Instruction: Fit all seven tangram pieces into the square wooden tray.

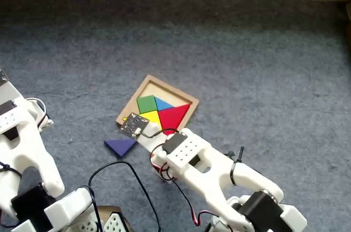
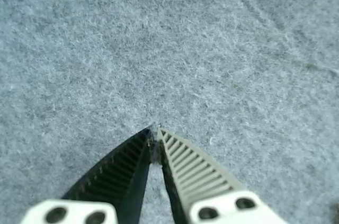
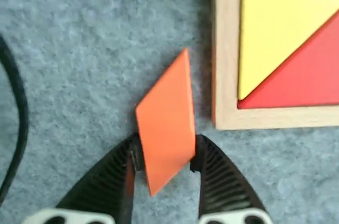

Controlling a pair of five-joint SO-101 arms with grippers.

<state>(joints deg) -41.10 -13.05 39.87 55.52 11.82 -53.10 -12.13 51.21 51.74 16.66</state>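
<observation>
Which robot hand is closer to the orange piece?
Right. The right gripper is gripping the orange piece, just outside the wooden tray corner. The left gripper is shut above bare carpet, away from the piece.

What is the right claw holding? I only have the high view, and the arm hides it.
Observer: The right claw is shut on an orange piece shaped like a parallelogram.
Operator: Is it in the tray yet?
Observer: No, it is outside the tray, beside the wooden rim and not touching it.
Operator: And the left claw?
Observer: The left claw is shut on nothing, over bare carpet.
</observation>
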